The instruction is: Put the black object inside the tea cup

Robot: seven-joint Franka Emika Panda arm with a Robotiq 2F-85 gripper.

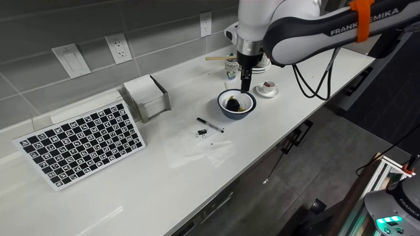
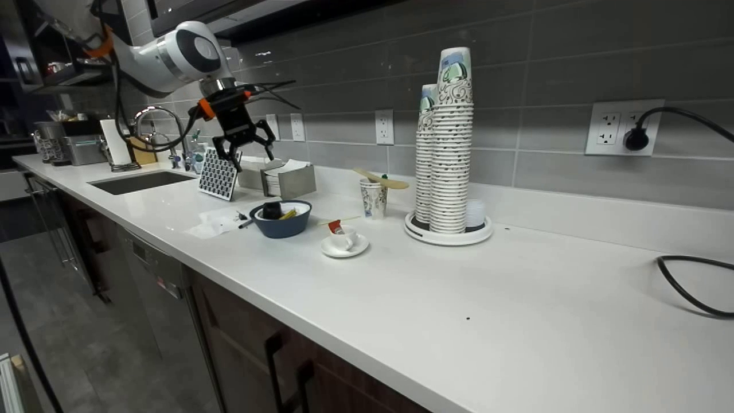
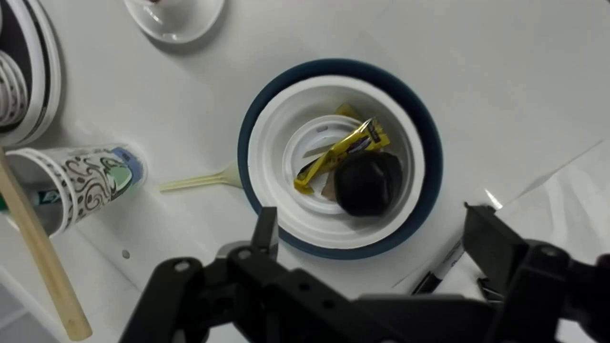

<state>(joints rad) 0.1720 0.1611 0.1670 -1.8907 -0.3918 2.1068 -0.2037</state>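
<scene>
The white tea cup [image 1: 269,86] stands on a saucer with a red tag at its rim, also in an exterior view [image 2: 344,237]. The wrist view shows mainly its saucer [image 3: 190,21]. A slim marker with a black cap [image 1: 210,124] lies on the counter, also in the wrist view [image 3: 450,259]; it is the only stick-like dark piece I see. I cannot tell surely that it is the black object. My gripper [image 3: 369,209] is open, with nothing between its fingers, above the counter near the blue-rimmed bowl. It shows in both exterior views [image 1: 245,87] [image 2: 254,162].
The blue bowl [image 3: 431,157] holds a white bowl with a black lump [image 3: 364,186] and yellow packet [image 3: 340,152]. A black clip [image 1: 202,131] lies near the marker. A paper cup [image 2: 374,198] with a wooden utensil, tall cup stacks [image 2: 450,166], napkin holder [image 2: 298,180] and checkered board [image 1: 82,144] stand around.
</scene>
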